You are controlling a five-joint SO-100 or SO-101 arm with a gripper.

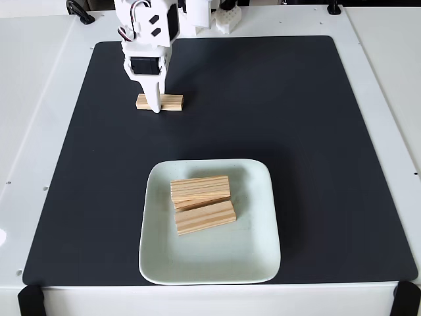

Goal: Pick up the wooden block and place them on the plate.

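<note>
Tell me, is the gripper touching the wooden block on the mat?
Cannot tell. In the fixed view the gripper overlaps the block on the black mat, hiding any contact or gap.

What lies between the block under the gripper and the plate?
In the fixed view, only bare black mat separates the wooden block on the mat, beneath the gripper, from the plate.

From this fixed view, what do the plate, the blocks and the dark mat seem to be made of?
The plate looks like glazed ceramic or perhaps melamine: pale mint, smooth, with a soft sheen. The blocks on the plate and the block on the mat look like unfinished pale wood, with lengthwise grain lines. The black mat looks matte, maybe rubber or foam; it gives no glare.
</note>
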